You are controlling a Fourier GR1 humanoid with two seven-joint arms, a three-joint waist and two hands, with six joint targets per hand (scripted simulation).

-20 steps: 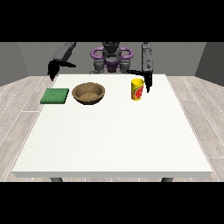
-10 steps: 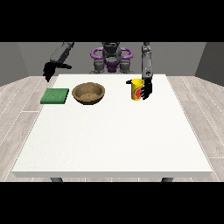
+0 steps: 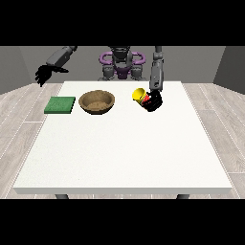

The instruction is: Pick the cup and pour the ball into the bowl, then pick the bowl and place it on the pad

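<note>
A yellow cup with a red patch is lifted off the table and tilted, its mouth turned toward the view's left. The hand at the view's right has its black fingers curled round the cup. A brown wooden bowl stands on the table to the left of the cup, apart from it. A green square pad lies flat left of the bowl. The hand at the view's left hangs in the air beyond the table's far left corner, fingers relaxed and holding nothing. No ball shows.
The white table stretches wide toward the camera. The robot's torso stands behind the far edge. Grey plank floor surrounds the table.
The hand at the view's right closed round the cup, raised it and tipped it toward the bowl. The other hand stayed raised at the far left.
</note>
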